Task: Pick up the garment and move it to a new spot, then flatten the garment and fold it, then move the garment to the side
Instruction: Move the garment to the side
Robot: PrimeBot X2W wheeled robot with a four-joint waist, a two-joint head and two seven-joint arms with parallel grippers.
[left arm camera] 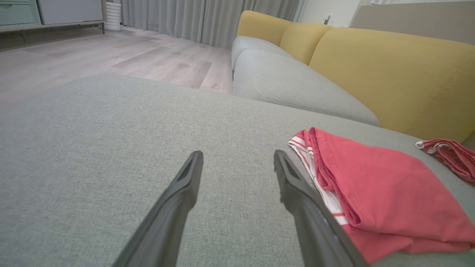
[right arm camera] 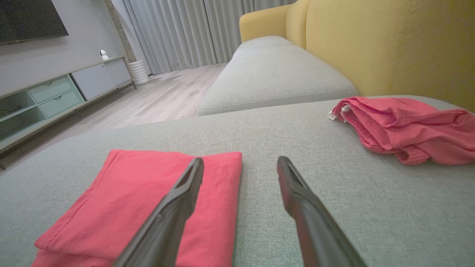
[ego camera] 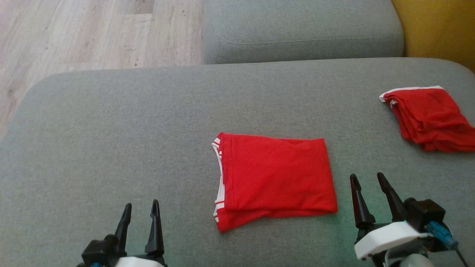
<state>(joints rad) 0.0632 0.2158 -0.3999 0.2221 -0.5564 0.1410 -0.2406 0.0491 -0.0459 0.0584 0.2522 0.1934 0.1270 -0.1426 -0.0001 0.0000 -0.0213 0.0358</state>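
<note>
A red garment with white-striped trim lies folded into a neat rectangle in the middle of the grey sofa cushion. It also lies at the right in the left wrist view and at the lower left in the right wrist view. My left gripper hovers open to the garment's near left, empty; its fingers point over bare cushion. My right gripper is open just off the garment's right edge, with nothing between its fingers.
A second red garment lies loosely bunched at the cushion's far right, near the yellow backrest. Another grey seat cushion adjoins at the back. Wooden floor lies beyond the cushion's far left edge.
</note>
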